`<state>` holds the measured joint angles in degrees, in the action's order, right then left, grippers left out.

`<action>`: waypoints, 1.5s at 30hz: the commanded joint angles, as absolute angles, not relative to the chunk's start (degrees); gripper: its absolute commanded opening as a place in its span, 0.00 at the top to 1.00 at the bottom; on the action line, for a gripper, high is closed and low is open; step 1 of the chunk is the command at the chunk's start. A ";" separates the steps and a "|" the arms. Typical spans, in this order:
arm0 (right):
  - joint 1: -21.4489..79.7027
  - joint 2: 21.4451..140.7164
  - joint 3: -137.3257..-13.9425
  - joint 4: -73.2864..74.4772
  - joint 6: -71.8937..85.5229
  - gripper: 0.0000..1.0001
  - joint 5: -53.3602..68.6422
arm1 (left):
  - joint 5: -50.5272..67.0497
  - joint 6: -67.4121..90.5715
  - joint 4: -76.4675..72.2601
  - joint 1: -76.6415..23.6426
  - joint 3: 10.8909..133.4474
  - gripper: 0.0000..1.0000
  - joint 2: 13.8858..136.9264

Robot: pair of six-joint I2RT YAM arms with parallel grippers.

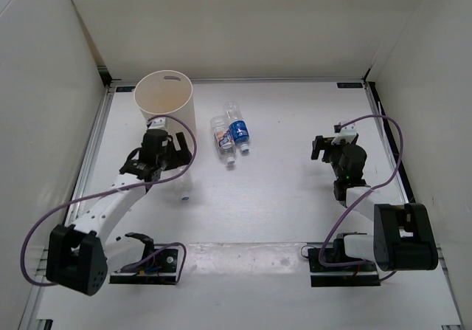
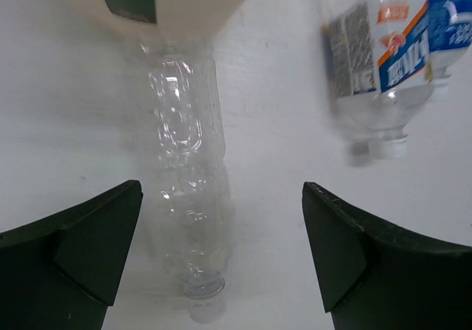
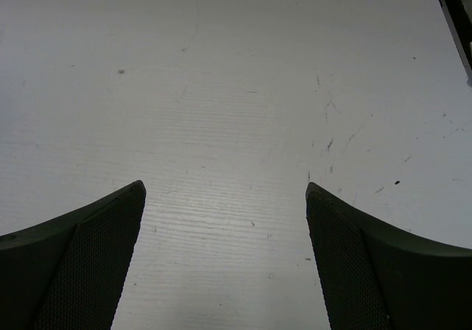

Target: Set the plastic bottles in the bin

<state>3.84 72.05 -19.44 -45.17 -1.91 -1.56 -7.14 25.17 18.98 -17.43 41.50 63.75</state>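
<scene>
Holding left gripper (image 2: 221,190) spread wide, gripping nothing, above nearly plain clear plastic bottle (image 2: 184,197) lying on white table (image 1: 295,197) just near of cream-white round plastic bin (image 1: 184,107) at far left, blue-labelled clear bottle (image 1: 239,132) and pale-labelled clear bottle (image 1: 220,136) lying side by side to its right, and holding right gripper (image 3: 225,190) equally spread above table at right.

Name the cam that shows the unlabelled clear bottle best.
Left wrist. The plain bottle lies full length on the table, cap nearest the camera, base end by the bin. Top external shows only a faint part of it beside the left arm; right wrist shows none of it.
</scene>
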 commanded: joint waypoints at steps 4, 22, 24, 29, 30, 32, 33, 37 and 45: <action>3.96 71.54 -20.04 -48.78 -2.64 0.10 -2.64 | -3.95 29.27 18.36 -20.13 46.65 0.00 72.15; 3.25 71.54 -20.39 -48.08 -2.37 0.10 -1.50 | -6.24 30.15 27.15 -20.30 52.12 0.00 80.95; 3.25 71.46 -20.30 -48.25 -2.46 0.10 -1.67 | -6.59 30.67 27.95 -20.30 52.12 0.00 81.38; 3.25 71.63 -20.30 -48.25 -2.46 0.10 -1.58 | -6.77 31.73 28.91 -20.22 51.86 0.00 82.35; 3.25 71.54 -20.39 -48.25 -2.46 0.10 -1.58 | -6.85 32.16 29.35 -20.13 51.94 0.00 82.70; 3.34 71.63 -20.39 -48.25 -2.46 0.10 -1.67 | -6.68 32.26 30.84 -20.13 52.29 0.00 83.76; 3.17 71.46 -20.30 -48.34 -2.46 0.10 -1.58 | -6.68 32.52 31.20 -20.30 52.21 0.00 83.85; 3.34 71.54 -20.39 -48.25 -2.37 0.10 -1.58 | -6.42 32.17 31.90 -20.22 51.42 0.09 84.81; 3.43 71.54 -20.21 -48.34 -2.46 0.10 -1.76 | -3.96 30.59 31.90 -20.22 50.10 0.34 84.64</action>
